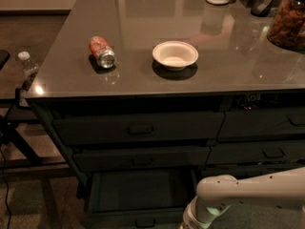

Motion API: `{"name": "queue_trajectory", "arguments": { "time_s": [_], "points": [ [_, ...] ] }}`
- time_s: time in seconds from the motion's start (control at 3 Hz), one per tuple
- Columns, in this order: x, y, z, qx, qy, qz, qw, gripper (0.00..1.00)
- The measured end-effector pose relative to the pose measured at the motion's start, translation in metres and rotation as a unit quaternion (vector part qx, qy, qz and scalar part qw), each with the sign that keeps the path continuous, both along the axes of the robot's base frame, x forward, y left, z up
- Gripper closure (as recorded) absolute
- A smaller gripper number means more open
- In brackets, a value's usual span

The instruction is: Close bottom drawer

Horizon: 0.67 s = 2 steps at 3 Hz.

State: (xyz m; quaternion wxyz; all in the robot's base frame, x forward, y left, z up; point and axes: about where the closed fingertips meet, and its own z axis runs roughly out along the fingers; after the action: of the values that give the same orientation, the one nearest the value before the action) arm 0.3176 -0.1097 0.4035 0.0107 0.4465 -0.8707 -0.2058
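The bottom drawer (pixel 141 193) stands pulled out, lowest of the wide stack under the tabletop (pixel 228 68). The white arm (pixel 238 194) bends down just right of it. The gripper lies below the lower edge, so I cannot tell how its jaws stand.

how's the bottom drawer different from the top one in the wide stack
The bottom drawer is pulled out, tray showing; the top drawer is shut. The bottom drawer's front stands forward of the top drawer's. Both are wide, dark grey, with a central pull. The gripper is out of view, below the arm at the bottom drawer's right.
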Motion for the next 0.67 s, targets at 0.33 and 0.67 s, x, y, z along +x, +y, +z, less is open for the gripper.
{"name": "queue_trajectory", "arguments": {
  "time_s": [0.33, 0.67],
  "points": [
    [0.007, -0.001, -0.043, 0.006, -0.008, -0.028, 0.9996, 1.00],
    [0.009, 0.003, -0.081, 0.020, -0.001, -0.043, 0.9989, 1.00]
  ]
}}
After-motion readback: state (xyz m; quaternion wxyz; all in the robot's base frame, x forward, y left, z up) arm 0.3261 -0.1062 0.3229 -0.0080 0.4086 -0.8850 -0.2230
